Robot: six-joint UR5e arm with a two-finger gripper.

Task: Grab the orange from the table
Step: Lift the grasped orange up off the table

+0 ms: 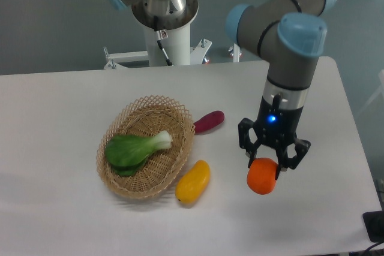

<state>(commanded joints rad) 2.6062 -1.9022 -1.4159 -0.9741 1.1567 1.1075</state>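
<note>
Partly, pincer (271, 169) hides orange (262, 177).

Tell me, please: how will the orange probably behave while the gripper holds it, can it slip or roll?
The orange looks smooth and rounded, so it may slip if the gripper loosens. The fingers touch only its upper part, so the hold seems shallow. If dropped on the flat table, it would likely roll. It keeps its shape, so it is probably firm.
</note>
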